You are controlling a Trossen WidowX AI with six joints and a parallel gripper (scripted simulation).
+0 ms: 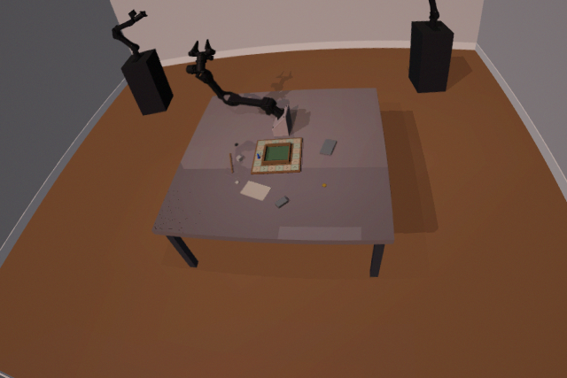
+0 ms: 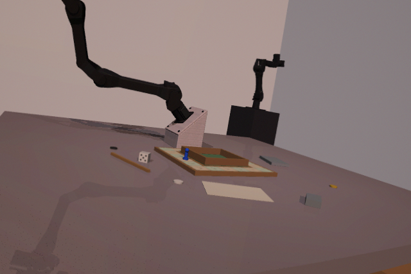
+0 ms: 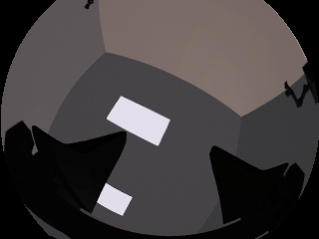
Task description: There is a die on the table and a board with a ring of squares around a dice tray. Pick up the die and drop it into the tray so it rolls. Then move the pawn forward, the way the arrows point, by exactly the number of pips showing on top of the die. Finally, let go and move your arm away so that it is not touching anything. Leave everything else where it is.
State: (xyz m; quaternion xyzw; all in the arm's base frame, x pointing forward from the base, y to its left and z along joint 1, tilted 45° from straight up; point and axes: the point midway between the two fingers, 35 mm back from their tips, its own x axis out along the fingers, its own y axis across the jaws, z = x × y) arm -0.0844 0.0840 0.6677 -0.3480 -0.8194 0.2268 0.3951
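While the arm rises well above the table (image 1: 320, 222), top view lists: gripper (image 1: 202, 46) raised, jaws apart, empty; board (image 1: 277, 169); die (image 1: 239, 158) just left of board; pawn (image 1: 259, 154) on board's left squares. Exterior view: die (image 2: 144, 156) showing perhaps five pips; stick (image 2: 130, 162) beside it. Wrist view: fingers spread, nothing between.

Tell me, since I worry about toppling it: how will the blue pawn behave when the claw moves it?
The pawn stands tall and narrow on the board, so a sideways nudge would probably tip it. It looks small, likely light. Its rounded head may slip between flat fingers.
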